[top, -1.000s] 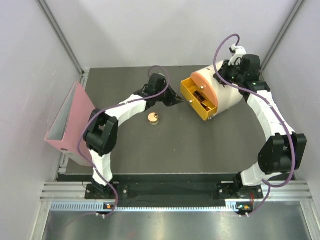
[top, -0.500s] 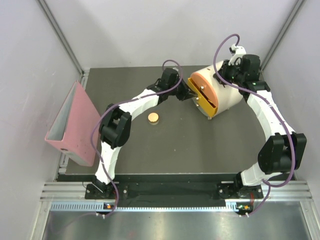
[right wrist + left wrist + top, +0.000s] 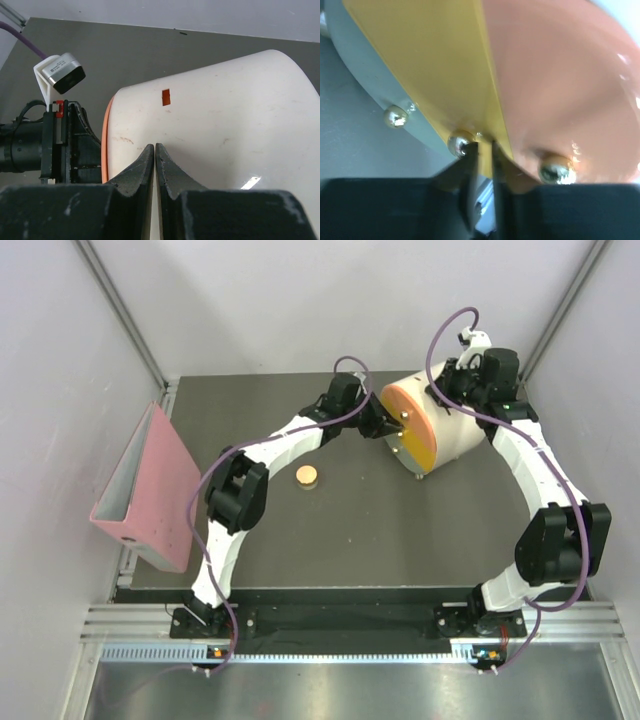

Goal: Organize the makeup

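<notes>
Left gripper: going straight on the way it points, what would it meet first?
The yellow drawer front of the cream box, beside its silver knob; the left gripper looks right at it, though contact is unclear.

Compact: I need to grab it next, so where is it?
Top view: the compact lies by itself left of the drawer box, just nearer than the left arm.

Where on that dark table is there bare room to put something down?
Bare: the wide strip of table nearer than the compact, and the far patch between the pink binder and the left arm. Crowded: far right, both arms at the cream box.
</notes>
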Motion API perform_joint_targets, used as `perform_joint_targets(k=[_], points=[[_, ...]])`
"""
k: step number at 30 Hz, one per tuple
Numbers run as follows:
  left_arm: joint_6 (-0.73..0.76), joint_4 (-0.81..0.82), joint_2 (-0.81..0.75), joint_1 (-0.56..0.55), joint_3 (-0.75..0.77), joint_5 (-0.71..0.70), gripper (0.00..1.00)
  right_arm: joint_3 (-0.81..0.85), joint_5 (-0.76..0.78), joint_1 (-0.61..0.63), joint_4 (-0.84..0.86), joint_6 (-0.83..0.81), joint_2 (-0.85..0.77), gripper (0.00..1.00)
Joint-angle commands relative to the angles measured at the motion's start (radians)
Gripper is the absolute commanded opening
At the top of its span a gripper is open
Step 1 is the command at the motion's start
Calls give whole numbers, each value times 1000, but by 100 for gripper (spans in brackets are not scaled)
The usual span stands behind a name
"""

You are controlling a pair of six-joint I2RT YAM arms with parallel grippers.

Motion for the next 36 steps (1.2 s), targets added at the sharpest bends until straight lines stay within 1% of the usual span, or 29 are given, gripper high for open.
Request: perform_joint_targets(k=[1,2,3,4,6,7,10,12,14,15,16,17,24,31,36], points=[[110,-7,-113,29,-59,-35,30,-91,51,6,-358,-14,95,6],[122,1,-146,43,-73,-29,32,-95,51,4,-355,-14,95,6],[127,22,-165,52,-90,-26,37,-97,51,6,-354,-13,94,6],[121,42,-182,61,-134,-12,39,-100,51,4,-349,-10,94,6],[77,117,-233,86,-193,5,44,-106,51,4,-347,-10,94,6],[61,134,-246,92,-251,15,46,-106,50,4,-346,-10,95,6],[23,220,-274,112,-348,61,49,-109,48,6,-341,-8,97,6],[-34,257,-257,123,-401,124,49,-107,45,4,-338,-10,99,6],[-112,361,-216,130,-432,184,48,-106,44,6,-337,-8,100,6],[-135,404,-198,130,-448,242,48,-107,43,4,-335,-10,100,6],[-156,445,-161,130,-445,262,48,-107,42,4,-335,-7,102,6],[-181,445,-142,130,-436,273,47,-109,42,6,-337,-10,100,6],[-135,373,-38,126,-321,265,49,-130,44,4,-331,-13,91,6],[-161,401,57,100,-271,296,52,-117,37,4,-335,-17,99,6],[-144,384,94,87,-236,299,53,-106,37,4,-344,-27,105,6]])
